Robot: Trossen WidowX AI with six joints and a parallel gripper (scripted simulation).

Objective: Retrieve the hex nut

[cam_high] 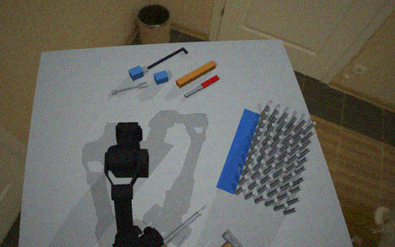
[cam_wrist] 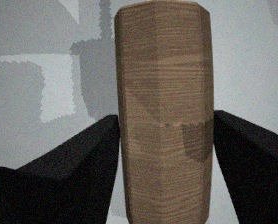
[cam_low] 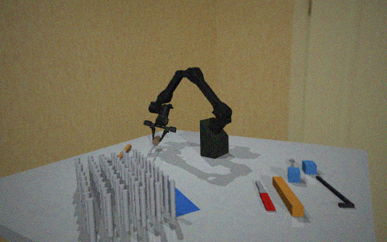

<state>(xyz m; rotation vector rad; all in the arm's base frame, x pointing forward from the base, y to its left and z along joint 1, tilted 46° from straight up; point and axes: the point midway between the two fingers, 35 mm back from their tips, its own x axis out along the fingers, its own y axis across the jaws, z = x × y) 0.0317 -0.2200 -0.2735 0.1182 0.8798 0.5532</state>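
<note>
My gripper is shut on the brown wooden handle of a tool. The handle runs lengthwise between the fingers in the wrist view. A thin grey rod slants down from it, above the table beside the spacer field; its tip shape is too blurred to tell. The metal spacers stand in dense rows behind the blue taped strip. A tiny grey spot at the strip's spacer-side edge may be the nut; I cannot tell. The gripper and tool are outside the field.
A grey-headed tool lies near the field, its orange handle beyond the spacers. Across the table lie blue blocks, a black hooked rod, a wrench, an orange bar and a red-handled tool.
</note>
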